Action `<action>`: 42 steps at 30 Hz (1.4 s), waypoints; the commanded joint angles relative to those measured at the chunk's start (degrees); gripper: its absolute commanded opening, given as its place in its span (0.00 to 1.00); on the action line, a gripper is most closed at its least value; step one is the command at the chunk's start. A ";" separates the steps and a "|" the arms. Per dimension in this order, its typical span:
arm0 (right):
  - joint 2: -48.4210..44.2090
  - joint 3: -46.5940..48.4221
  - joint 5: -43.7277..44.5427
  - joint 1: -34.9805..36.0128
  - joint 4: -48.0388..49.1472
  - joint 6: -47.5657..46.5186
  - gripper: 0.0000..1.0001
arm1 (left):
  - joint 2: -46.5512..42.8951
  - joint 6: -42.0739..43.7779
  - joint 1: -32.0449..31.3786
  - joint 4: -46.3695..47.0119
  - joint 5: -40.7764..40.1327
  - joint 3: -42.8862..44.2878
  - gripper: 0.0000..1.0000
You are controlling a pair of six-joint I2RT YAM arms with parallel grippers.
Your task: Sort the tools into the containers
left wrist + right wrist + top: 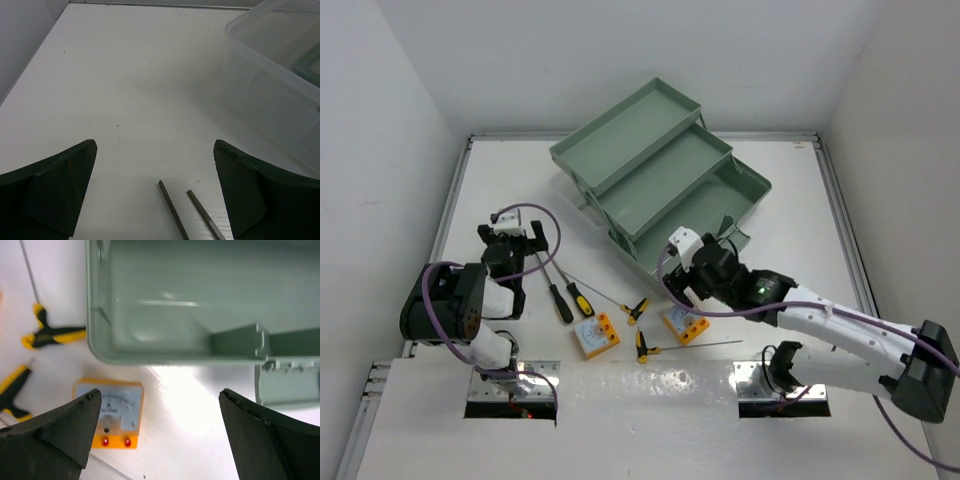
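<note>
1. The right gripper [159, 395] hangs over the table [200, 410] with its fingers spread wide and nothing between them. The orange meter [114, 412] lies flat below it, dial up. It sits off the middle of the gap, toward the finger at the left of the wrist view.
2. The lowest tray [200, 300] lies just beyond that meter, its rim close to the meter's far edge but apart from it. The carry therefore looks short and straight ahead.
3. The right arm is plainly the nearer one for this meter. The left gripper [512, 235], also open and empty, hovers over the tips of the two screwdrivers [570, 298]. Their shafts [172, 210] run back toward the arm bases.
4. The second meter [594, 335] lies between the two arms.
5. The table is smooth, white and glossy, so a flat square case may slide when pinched.
6. One T-handle key's shaft runs along the meter's near edge, leaving less room for the fingers. The tray wall is another close obstacle.
</note>
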 commanded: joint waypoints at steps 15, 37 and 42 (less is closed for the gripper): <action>4.21 -6.90 9.22 13.51 4.52 15.92 0.93 | -0.03 0.14 -0.73 2.74 -0.19 1.14 1.00; 14.22 -11.30 4.54 13.42 9.80 22.96 0.99 | -0.03 0.14 -0.73 2.74 -0.19 1.14 0.99; 15.20 -9.81 8.07 13.42 7.95 21.21 0.99 | -0.03 0.14 -0.73 2.74 -0.19 1.14 0.99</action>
